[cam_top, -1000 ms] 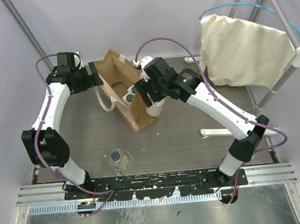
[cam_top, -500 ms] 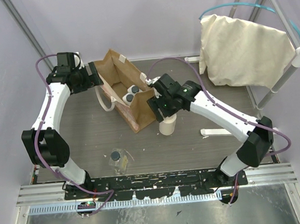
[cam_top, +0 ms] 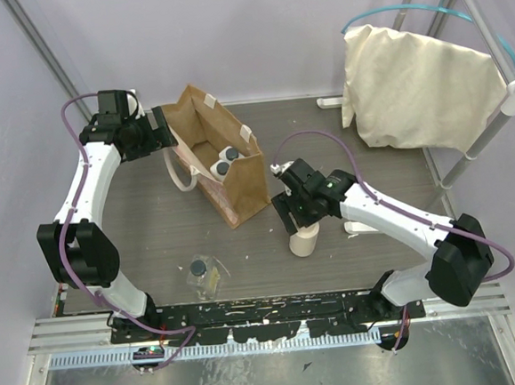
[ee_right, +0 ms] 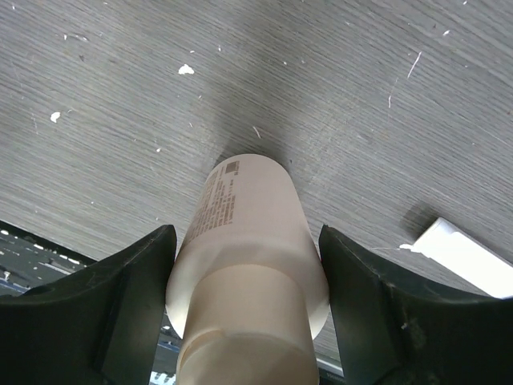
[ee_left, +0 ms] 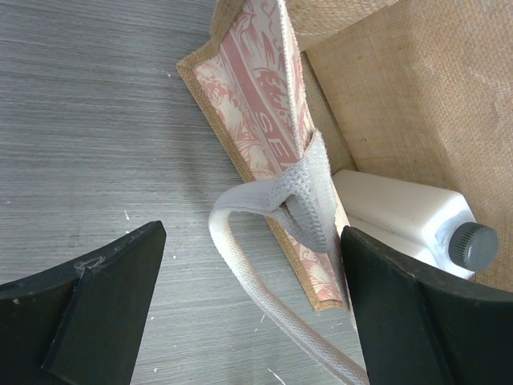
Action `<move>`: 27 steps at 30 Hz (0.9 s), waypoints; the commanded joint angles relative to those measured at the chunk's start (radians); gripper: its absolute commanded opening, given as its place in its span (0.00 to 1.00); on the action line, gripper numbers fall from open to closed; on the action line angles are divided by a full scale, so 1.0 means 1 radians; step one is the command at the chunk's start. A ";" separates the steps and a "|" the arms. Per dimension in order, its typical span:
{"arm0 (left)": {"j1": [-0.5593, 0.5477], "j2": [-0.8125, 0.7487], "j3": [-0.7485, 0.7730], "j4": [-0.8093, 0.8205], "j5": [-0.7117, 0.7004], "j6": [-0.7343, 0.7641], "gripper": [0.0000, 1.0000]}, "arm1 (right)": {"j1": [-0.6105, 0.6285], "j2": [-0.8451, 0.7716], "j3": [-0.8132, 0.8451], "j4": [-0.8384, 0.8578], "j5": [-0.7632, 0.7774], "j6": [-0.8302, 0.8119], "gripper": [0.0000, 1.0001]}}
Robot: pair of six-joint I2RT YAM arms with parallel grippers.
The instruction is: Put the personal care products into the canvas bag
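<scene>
Canvas bag [cam_top: 239, 183]: where is it found?

It is seen standing upright on the table [cam_top: 153, 227], left of the middle and toward the back, with its mouth open upward. A pale loop handle [ee_left: 268, 200] is sewn to the patterned wall.

What is held inside it?

Two white bottles [cam_top: 222, 162] with black caps are seen standing side by side on its floor.

How is the left gripper [ee_left: 256, 277] set?

Its jaws are spread wide. One finger is placed outside the bag's wall and the other over the inside, so that the wall and handle lie between them. Whether the cloth is touched cannot be told.

And the right gripper [ee_right: 247, 237]?

It is closed on the cream bottle [cam_top: 303, 242], whose sides are pressed by the two black fingers [ee_right: 120, 305]. The bottle is held upright, cap uppermost, and its base appears to rest on the table. It is placed to the right of the bag, apart from it and nearer the front edge.

Is anything else of the task seen outside the bag?

The small black-capped item in clear wrap [cam_top: 203, 271] is seen lying on the table near the front, well apart from the bag and from both grippers.

What else is noted?

A white strip [cam_top: 367, 227] lies near the cream bottle, and a cream cloth sheet [cam_top: 419, 86] is hung at the right rear.
</scene>
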 commanded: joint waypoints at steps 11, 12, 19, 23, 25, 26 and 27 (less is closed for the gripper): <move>0.004 -0.004 0.004 0.000 0.011 0.013 0.98 | 0.000 -0.010 -0.020 0.118 0.023 0.026 0.63; 0.004 -0.004 0.004 -0.001 0.011 0.014 0.98 | 0.000 -0.010 -0.016 0.108 0.025 0.027 0.68; 0.004 -0.001 0.005 0.000 0.012 0.015 0.98 | 0.001 0.057 0.091 -0.041 0.015 0.014 0.87; 0.004 -0.003 0.001 0.000 0.010 0.015 0.98 | 0.001 0.098 0.153 -0.120 0.002 0.001 0.91; 0.004 -0.004 0.001 -0.001 0.009 0.017 0.98 | 0.000 0.114 0.174 -0.149 -0.009 -0.007 0.92; 0.004 -0.005 0.002 -0.001 0.008 0.018 0.98 | 0.001 0.126 0.184 -0.167 -0.016 -0.011 0.92; 0.004 -0.006 0.002 -0.003 0.007 0.018 0.98 | 0.000 0.137 0.195 -0.184 -0.021 -0.014 0.92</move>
